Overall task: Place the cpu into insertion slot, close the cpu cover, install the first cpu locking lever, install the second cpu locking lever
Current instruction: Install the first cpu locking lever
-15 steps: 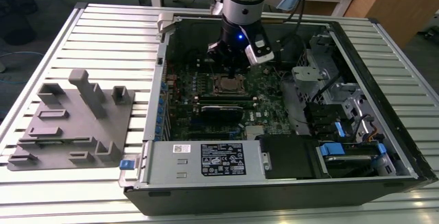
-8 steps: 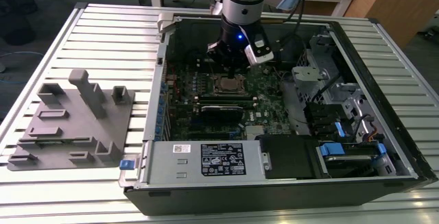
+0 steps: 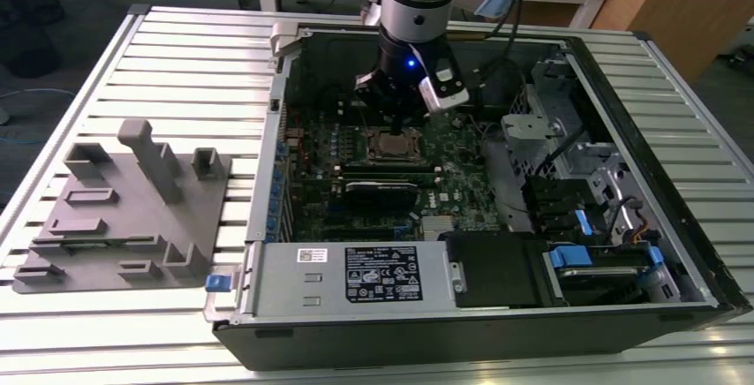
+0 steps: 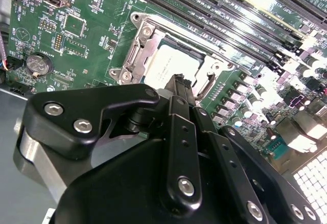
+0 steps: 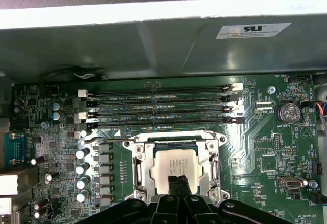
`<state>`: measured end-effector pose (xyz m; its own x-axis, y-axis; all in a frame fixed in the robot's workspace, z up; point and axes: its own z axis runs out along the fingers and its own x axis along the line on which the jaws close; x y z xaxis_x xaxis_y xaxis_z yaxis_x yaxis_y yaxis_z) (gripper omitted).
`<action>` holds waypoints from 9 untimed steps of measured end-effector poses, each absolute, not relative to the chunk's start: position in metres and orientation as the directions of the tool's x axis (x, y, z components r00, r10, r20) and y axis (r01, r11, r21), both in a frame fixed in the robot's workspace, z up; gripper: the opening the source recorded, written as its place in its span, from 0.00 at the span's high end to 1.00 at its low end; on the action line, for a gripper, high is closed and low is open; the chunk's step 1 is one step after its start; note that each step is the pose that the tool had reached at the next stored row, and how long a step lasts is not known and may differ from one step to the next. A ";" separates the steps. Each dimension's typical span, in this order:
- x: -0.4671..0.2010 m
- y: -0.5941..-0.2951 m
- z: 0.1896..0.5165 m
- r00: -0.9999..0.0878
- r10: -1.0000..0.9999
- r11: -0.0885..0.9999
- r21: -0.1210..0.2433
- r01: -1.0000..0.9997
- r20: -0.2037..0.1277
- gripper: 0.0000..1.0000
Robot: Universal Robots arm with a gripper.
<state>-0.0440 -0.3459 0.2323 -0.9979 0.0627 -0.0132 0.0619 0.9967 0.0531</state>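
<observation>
The cpu (image 5: 176,163) lies flat in the insertion slot (image 5: 172,146), dull silver top up; the second wrist view shows the cpu (image 4: 171,65) as well. The silvery cpu cover (image 5: 142,169) frames the chip and appears to lie down over it. A thin lever rod (image 5: 153,133) runs along the socket's side nearest the capacitors. My gripper (image 5: 178,184) is shut, its black fingertips (image 4: 180,83) together at the edge of the chip, holding nothing. In the exterior view the gripper (image 3: 395,127) hangs just above the socket (image 3: 396,148) inside the open case.
Long black memory slots (image 5: 158,109) run beside the socket, and capacitors (image 5: 82,168) stand along another side. A coin battery (image 5: 287,112) sits on the board. The case walls (image 3: 274,129), power supply (image 3: 353,275) and drive bays (image 3: 589,252) hem in the board. A grey fixture (image 3: 118,208) rests on the table.
</observation>
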 end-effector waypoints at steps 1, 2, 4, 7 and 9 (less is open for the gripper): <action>-0.044 -0.346 0.232 -0.998 0.063 0.997 0.053 0.062 -0.013 0.90; -0.044 -0.346 0.232 -0.998 0.063 0.997 0.053 0.062 -0.013 0.90; -0.045 -0.346 0.232 -0.998 0.063 0.997 0.053 0.062 -0.013 0.90; -0.047 -0.346 0.232 -0.998 0.063 0.997 0.053 0.062 -0.013 0.90; -0.047 -0.346 0.232 -0.998 0.063 0.997 0.053 0.062 -0.013 0.90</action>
